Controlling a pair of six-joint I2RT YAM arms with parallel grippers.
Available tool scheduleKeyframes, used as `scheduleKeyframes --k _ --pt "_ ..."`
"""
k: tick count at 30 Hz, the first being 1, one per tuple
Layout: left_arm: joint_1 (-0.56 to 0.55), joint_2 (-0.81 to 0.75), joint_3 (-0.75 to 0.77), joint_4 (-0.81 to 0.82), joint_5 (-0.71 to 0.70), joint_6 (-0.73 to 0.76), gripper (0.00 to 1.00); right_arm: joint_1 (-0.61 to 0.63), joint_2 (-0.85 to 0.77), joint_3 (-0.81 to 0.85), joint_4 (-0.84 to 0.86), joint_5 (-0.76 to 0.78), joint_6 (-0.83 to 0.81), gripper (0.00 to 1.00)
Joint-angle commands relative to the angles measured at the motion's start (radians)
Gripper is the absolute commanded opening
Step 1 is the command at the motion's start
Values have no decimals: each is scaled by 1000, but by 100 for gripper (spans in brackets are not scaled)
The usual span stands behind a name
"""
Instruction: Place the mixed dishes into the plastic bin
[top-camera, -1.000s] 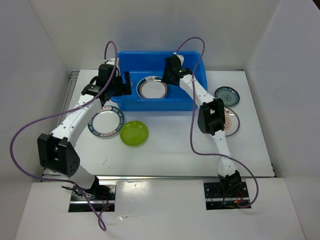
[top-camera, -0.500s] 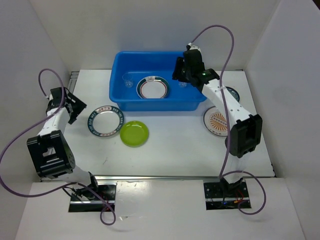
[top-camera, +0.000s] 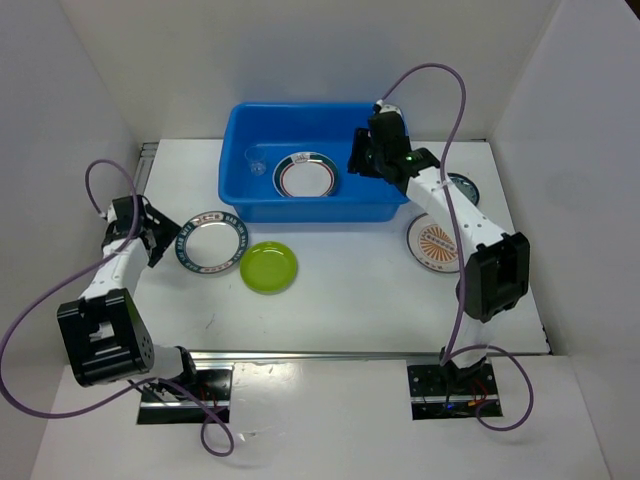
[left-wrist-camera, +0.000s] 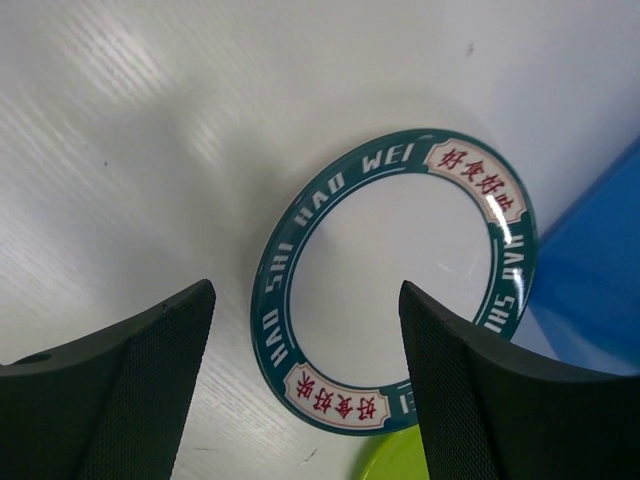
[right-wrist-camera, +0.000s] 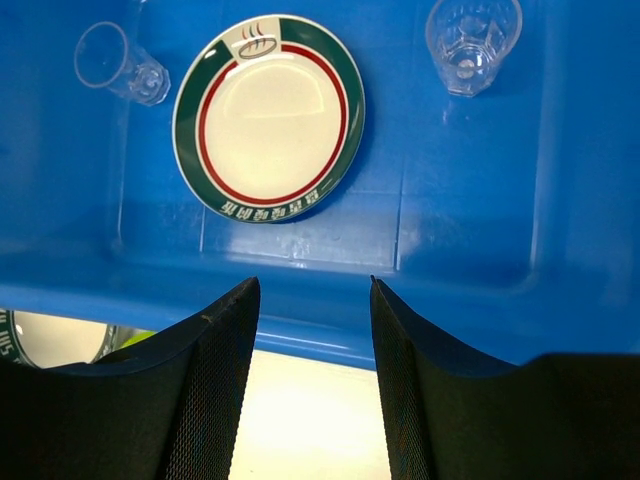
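The blue plastic bin (top-camera: 235, 190) stands at the back middle. It holds a white plate with a teal and red rim (top-camera: 307, 176) and two clear cups (right-wrist-camera: 118, 66) (right-wrist-camera: 472, 40). My right gripper (top-camera: 362, 163) hovers open and empty over the bin's right part; in its wrist view its jaws (right-wrist-camera: 312, 380) stand over the near wall. My left gripper (top-camera: 162, 238) is open and empty, low, just left of the teal-rimmed plate (top-camera: 211, 242) on the table, which shows ahead of its jaws (left-wrist-camera: 400, 280). The lime-green plate (top-camera: 268, 267), orange-sunburst plate (top-camera: 437, 242) and small dark teal plate (top-camera: 462, 187) lie on the table.
White walls close in the table on the left, back and right. The right arm's forearm passes over the bin's right rim and part of the dark teal plate. The purple cables loop above both arms.
The left arm has swung away from the bin's left side to the far left and down beside the teal-rimmed plate. The right arm's elbow has moved right, uncovering the orange plate.
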Motion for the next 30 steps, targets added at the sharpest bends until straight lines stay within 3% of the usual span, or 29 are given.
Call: scheduleKeyframes --k 1,11,24,30 --pt "4 -30 -46 30 -8 -29 82 -5 -84 -11 40 5 -13 54" --pt "4 18 -132 98 26 -146 69 -5 -133 -39 31 23 -13 54" --pt "-117 127 -204 196 -26 -256 66 -5 -173 -30 -5 74 -22 53" --pt "-117 88 -250 247 -26 -290 48 -5 -191 -30 -24 94 -32 53"
